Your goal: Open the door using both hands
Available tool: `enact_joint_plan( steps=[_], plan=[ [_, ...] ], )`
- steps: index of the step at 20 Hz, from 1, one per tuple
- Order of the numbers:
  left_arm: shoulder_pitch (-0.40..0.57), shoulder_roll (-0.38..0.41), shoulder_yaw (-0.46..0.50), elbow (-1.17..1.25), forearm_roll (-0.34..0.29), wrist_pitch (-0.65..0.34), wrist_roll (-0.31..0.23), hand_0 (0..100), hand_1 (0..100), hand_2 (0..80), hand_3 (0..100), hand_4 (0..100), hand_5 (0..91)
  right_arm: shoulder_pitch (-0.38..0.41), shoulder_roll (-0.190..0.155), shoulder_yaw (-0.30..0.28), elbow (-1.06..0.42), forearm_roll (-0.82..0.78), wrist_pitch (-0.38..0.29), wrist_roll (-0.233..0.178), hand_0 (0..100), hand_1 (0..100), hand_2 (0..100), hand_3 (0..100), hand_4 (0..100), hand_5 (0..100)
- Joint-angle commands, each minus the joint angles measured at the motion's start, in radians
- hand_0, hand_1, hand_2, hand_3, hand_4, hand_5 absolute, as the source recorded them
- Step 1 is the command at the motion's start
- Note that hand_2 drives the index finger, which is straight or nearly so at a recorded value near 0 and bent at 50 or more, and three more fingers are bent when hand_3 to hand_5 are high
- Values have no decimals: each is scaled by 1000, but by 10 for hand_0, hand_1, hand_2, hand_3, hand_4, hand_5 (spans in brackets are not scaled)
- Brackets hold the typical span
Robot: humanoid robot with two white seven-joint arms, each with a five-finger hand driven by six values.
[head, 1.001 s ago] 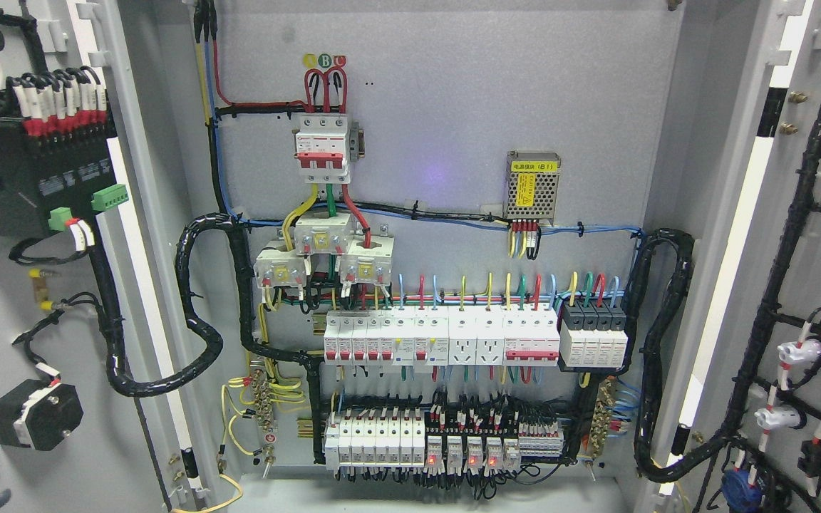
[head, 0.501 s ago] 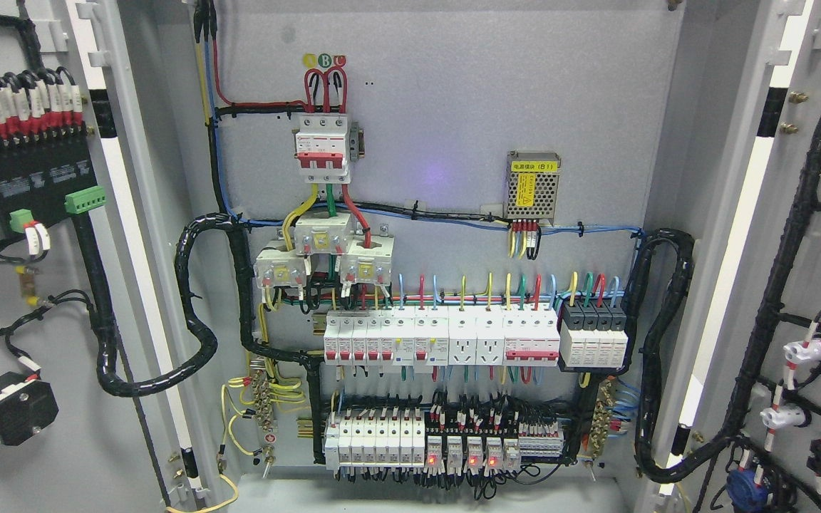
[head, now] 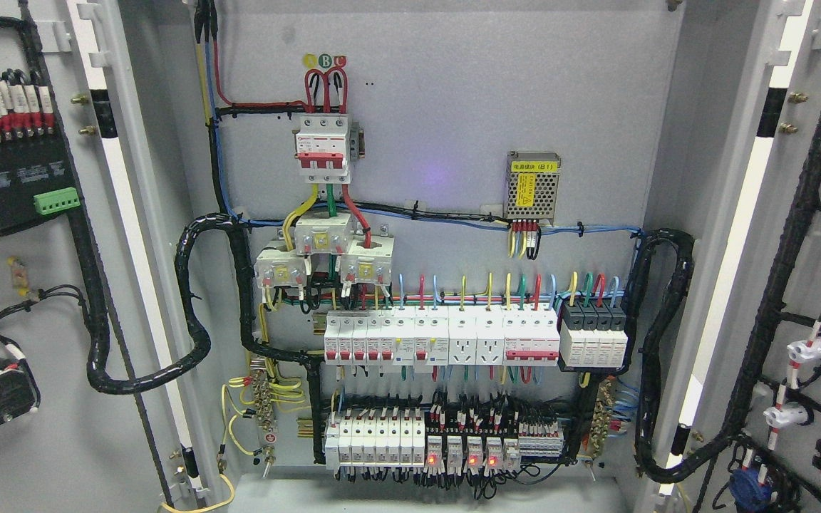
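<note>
No fingers showed anywhere in the head view, so whether either hand was spread, pressed together or pinching a door edge could not be told; both arms lay outside the frame. The left door [head: 26, 456] stood swung wide at the picture's left and the right door [head: 820, 271] likewise at the right, baring the cabinet back panel [head: 453, 128]. The opening looked all but finished. To do it well, I judged each leaf should be eased evenly to its stop, without tugging the black wire loom [head: 193, 299] that loops from the left door into the cabinet, or its twin [head: 660, 356] on the right. The doors were flat grey painted sheet metal with folded edges; the looms were ribbed and glossy; the white breaker row [head: 439, 338] was blocky moulded plastic; the power supply [head: 533, 187] wore a perforated metal case.
</note>
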State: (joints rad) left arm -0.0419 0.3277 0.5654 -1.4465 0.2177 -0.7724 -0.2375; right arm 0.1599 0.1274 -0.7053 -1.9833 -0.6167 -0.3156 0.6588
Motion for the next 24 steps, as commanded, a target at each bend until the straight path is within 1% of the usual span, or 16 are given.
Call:
enact_joint_plan(
  steps=[1, 5, 8, 10, 13, 15, 19, 20, 22, 23, 24],
  plan=[
    [-130, 88, 13, 339, -4, -323, -39, 837, 211, 0, 0, 0, 0, 1, 0, -51, 32, 0, 0, -1, 0, 0, 0, 0, 0, 0],
    [-177, 91, 7, 419, -9, -323, -40, 836, 212, 0, 0, 0, 0, 1, 0, -68, 46, 0, 0, -1, 0, 0, 0, 0, 0, 0],
    [-239, 126, -36, 498, -9, -321, -39, 836, 212, 0, 0, 0, 0, 1, 0, -71, 51, -2, 0, -1, 0, 0, 0, 0, 0, 0],
    [-272, 131, -58, 544, -9, -321, -39, 836, 212, 0, 0, 0, 0, 1, 0, -71, 44, -9, 0, -1, 0, 0, 0, 0, 0, 0],
    [-320, 145, -59, 604, -12, -321, -39, 837, 212, 0, 0, 0, 0, 1, 0, -66, 37, -12, 0, 1, 0, 0, 0, 0, 0, 0],
    [-346, 151, -70, 623, -43, -323, -40, 837, 212, 0, 0, 0, 0, 1, 0, -62, 32, -12, 0, 2, 0, 0, 0, 0, 0, 0],
    [-366, 151, -70, 637, -52, -323, -40, 836, 212, 0, 0, 0, 0, 3, -2, -43, 12, -14, 0, 8, 0, 0, 0, 0, 0, 0],
    [-369, 151, -70, 635, -50, -323, -40, 836, 212, 0, 0, 0, 0, 10, -3, -31, 3, -17, 0, 16, 0, 0, 0, 0, 0, 0],
    [-368, 151, -70, 634, -49, -323, -40, 837, 212, 0, 0, 0, 0, 45, -5, 4, -5, -18, 0, 65, 0, 0, 0, 0, 0, 0],
    [-365, 151, -70, 632, -49, -323, -40, 836, 212, 0, 0, 0, 0, 65, -5, 22, -5, -18, 0, 82, 0, 0, 0, 0, 0, 0],
    [-362, 149, -70, 627, -46, -323, -40, 836, 212, 0, 0, 0, 0, 76, -6, 32, -5, -18, 0, 87, 0, 0, 0, 0, 0, 0]
  ],
)
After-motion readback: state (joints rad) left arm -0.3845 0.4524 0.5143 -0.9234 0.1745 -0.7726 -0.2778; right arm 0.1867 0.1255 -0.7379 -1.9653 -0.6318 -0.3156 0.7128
